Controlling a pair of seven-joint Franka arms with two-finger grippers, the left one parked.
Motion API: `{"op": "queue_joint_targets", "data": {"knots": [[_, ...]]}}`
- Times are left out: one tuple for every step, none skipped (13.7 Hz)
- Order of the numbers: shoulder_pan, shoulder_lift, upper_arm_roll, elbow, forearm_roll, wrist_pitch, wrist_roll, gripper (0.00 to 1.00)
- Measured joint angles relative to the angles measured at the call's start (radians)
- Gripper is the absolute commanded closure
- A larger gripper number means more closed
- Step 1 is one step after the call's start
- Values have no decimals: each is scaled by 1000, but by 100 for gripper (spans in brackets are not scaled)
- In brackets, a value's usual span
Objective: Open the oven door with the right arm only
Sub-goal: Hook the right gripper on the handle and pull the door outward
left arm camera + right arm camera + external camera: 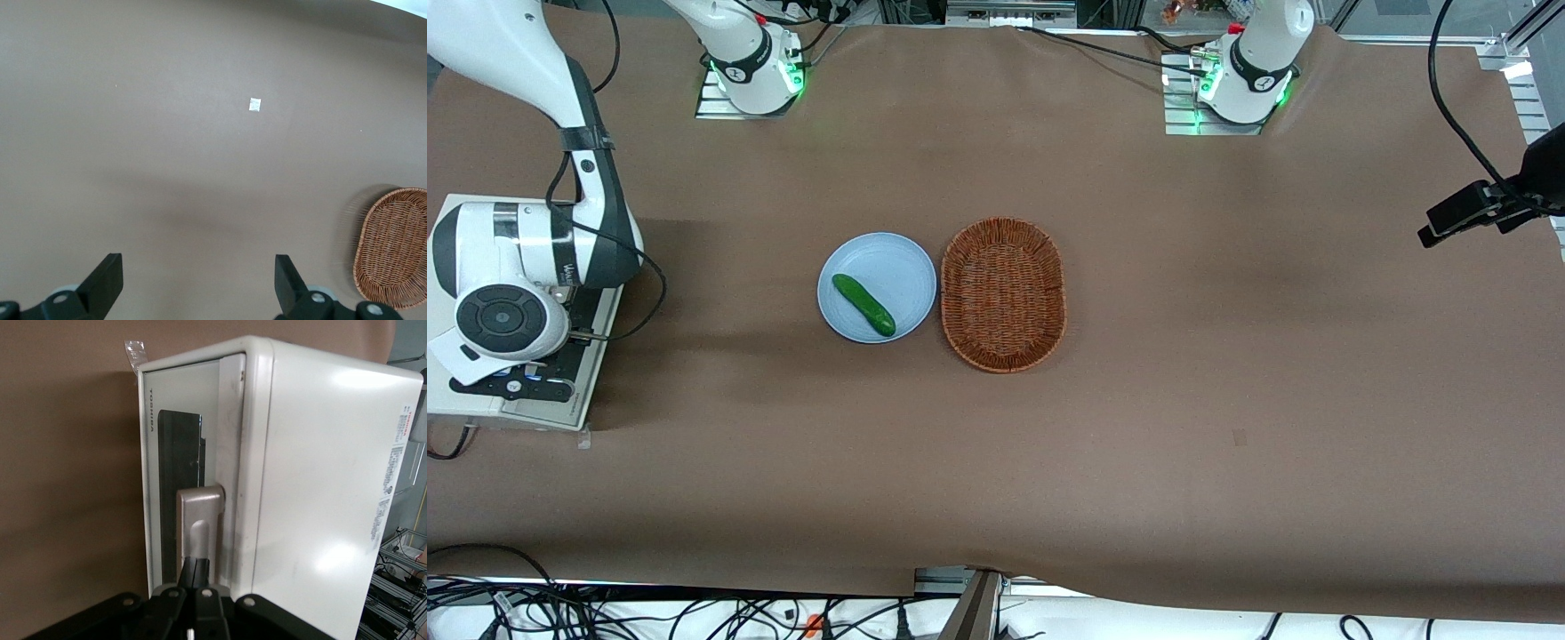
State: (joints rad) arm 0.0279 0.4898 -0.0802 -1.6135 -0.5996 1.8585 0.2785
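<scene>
The white toaster oven (320,473) stands at the working arm's end of the table (445,404). Its oven door (175,447) has a dark glass window and a silver bar handle (199,513). The door lies flat against the oven's front and faces the middle of the table; in the front view its face (598,360) shows at a slant. The right arm (511,258) reaches over the oven. My gripper (197,568) is shut, its fingertips pressed together with nothing between them, right at the end of the handle. In the front view the gripper (511,385) sits over the oven.
A light blue plate (845,267) with a green cucumber (863,304) lies mid-table. A brown wicker basket (1003,293) lies beside it and also shows in the left wrist view (393,247). A scrap of clear tape (134,350) sticks out at the oven's corner.
</scene>
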Motion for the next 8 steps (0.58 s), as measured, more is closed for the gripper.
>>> {"op": "queue_joint_targets", "data": {"knots": [[0, 0, 0, -1, 0, 1, 0, 100], [0, 0, 0, -1, 0, 2, 0, 100], [0, 0, 0, -1, 0, 2, 0, 100], [0, 0, 0, -1, 0, 2, 3, 100], [0, 0, 0, -1, 0, 2, 12, 100], [0, 0, 0, -2, 0, 1, 24, 100], [1, 0, 2, -3, 0, 1, 32, 100], [2, 0, 4, -3, 7, 2, 38, 100]]}}
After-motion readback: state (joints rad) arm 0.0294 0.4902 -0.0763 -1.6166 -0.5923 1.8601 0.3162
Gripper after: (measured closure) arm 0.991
